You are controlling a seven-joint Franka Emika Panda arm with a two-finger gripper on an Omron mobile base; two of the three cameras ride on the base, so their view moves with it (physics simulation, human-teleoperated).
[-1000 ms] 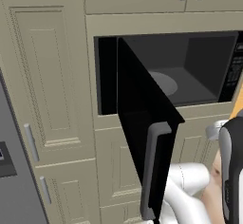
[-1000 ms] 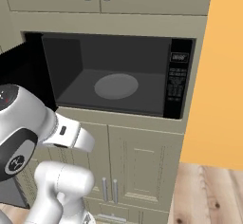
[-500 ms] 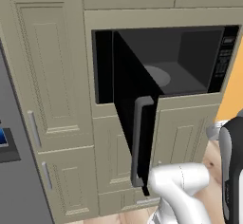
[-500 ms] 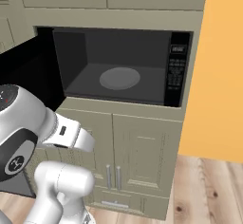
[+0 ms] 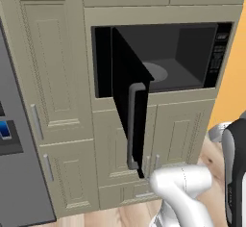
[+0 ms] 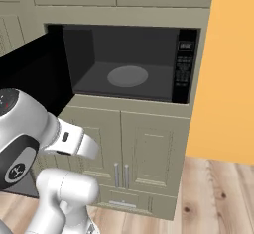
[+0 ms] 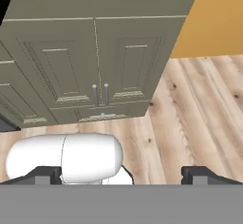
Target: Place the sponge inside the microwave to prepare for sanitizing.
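With the gripper (image 7: 121, 174) spread wide and holding nothing before the open microwave (image 6: 129, 64), we judged the sponge light, soft and squashy, best pinched gently across its narrow sides.

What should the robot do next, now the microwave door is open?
Probably go and find the sponge. The microwave door hangs wide open and its turntable is bare, so the oven looks ready. The gripper is open and holds nothing, aimed down at the lower cabinet doors and wood floor.
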